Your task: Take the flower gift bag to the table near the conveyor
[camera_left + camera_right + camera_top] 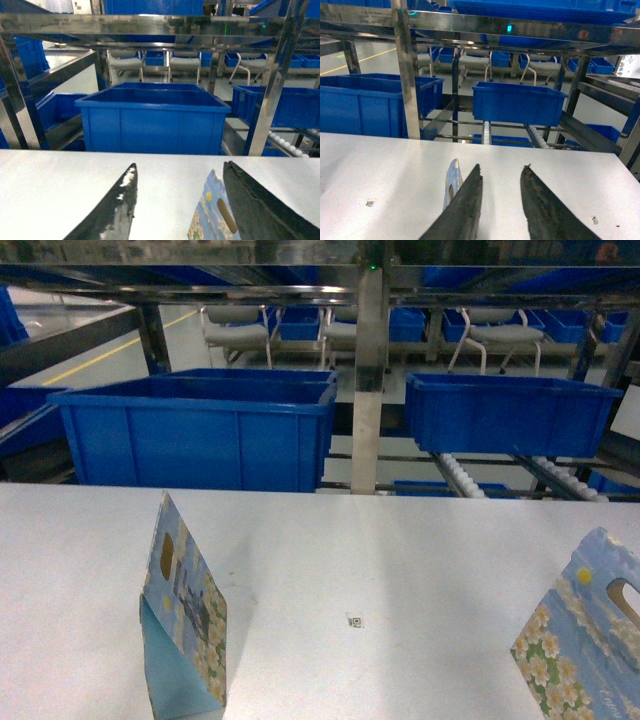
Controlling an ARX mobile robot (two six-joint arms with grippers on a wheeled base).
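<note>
Two flower gift bags stand upright on the white table (350,540): one at the left (185,615), one at the lower right edge (585,640). Neither gripper shows in the head view. In the left wrist view my left gripper (180,165) is wide open, and a flower bag (212,217) with an oval handle hole stands between the fingers, close against the right finger (260,205). My right gripper (501,167) is open with only bare tabletop between its fingers. A bag (451,187), seen edge-on, stands just outside its left finger (465,210). The conveyor's white rollers (460,475) lie beyond the table's far edge.
Large blue bins (200,430) (510,410) sit on the steel racking behind the table, with a steel post (368,390) between them. A small code sticker (353,620) marks the tabletop's middle. Chairs (240,330) stand far behind.
</note>
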